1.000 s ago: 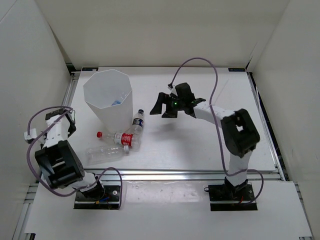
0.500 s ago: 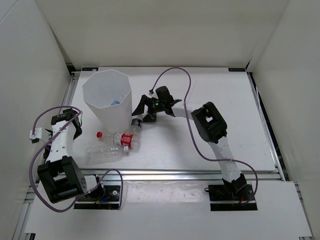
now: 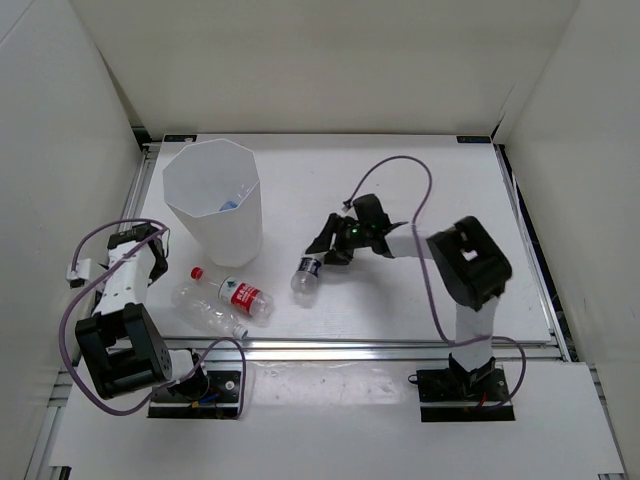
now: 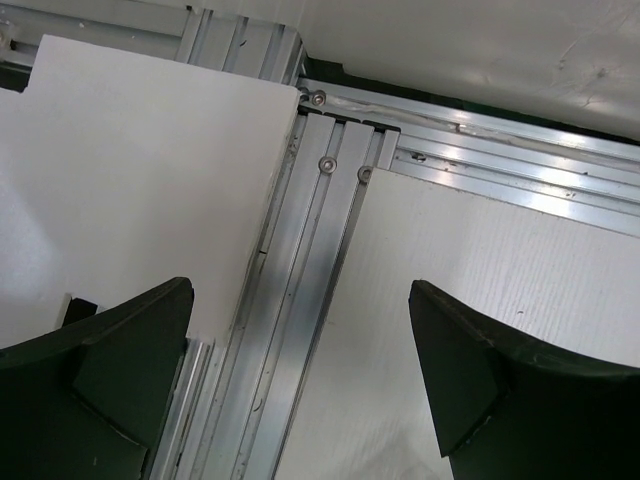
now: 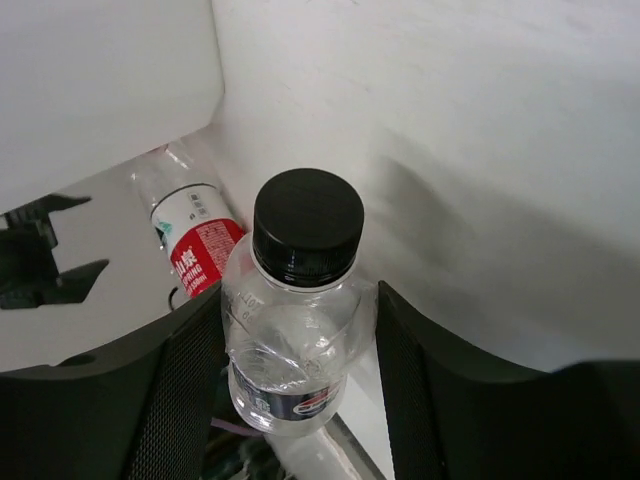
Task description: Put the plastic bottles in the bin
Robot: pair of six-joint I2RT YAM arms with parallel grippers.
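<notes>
Overhead view of a white surface (image 3: 430,180) with two robot arms. The right tool (image 3: 320,257) is clamped on a small clear dark-capped bottle (image 3: 305,279) near the middle of the surface, well apart from the tall white bin (image 3: 213,165) standing at the far left. The wrist view shows its black fingers (image 5: 175,400) pressing both sides of the bottle's upper body, just below the cap, which points toward the camera. Whether the bottle is off the surface cannot be told. Two more bottles lie near the front left: a red-labelled bottle (image 3: 238,295) with a red cap and, just beside it, an unlabelled bottle (image 3: 203,308). The left tool (image 4: 300,330) is spread wide, holding nothing, above the aluminium frame (image 4: 330,200) at the surface's edge.

The hold looks high on thin, slippery plastic, so the bottle may swivel or slide out during the carry. Its walls may also buckle under the squeeze and loosen the hold. Because the bin is tall, too low a carry would knock the bottle against the rim, tipping the bin or pulling the bottle free. An early release would drop it outside, where it could roll.
</notes>
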